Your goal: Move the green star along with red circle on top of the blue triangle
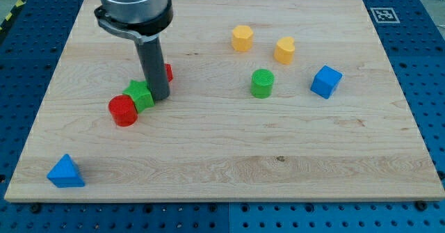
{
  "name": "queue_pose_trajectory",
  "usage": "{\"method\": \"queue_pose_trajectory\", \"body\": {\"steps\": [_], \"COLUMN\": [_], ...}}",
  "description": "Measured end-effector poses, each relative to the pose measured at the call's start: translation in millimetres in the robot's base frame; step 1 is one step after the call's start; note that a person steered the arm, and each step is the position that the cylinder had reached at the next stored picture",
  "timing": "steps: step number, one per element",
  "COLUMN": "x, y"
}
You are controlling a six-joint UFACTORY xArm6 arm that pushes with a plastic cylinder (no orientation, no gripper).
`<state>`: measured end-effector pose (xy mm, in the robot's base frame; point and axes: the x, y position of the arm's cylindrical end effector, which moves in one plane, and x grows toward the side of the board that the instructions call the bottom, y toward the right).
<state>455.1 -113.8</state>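
The green star (141,95) lies left of the board's middle, touching the red circle (123,110) at its lower left. The blue triangle (66,171) sits near the board's bottom left corner, well apart from them. My tip (159,97) rests on the board right against the green star's right side. A second red block (167,71) shows partly behind the rod, its shape hidden.
A yellow hexagon (241,37) and a yellow heart-like block (284,50) stand at the view's upper right. A green cylinder (262,83) and a blue cube (325,81) lie to the right. The wooden board (278,156) ends near the blue triangle.
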Motion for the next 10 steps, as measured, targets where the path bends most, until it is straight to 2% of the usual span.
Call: {"method": "queue_pose_trajectory", "body": {"steps": [4,8,9,10], "x": [-11,58,51,6], "y": [-28,-55,-57,-70]}}
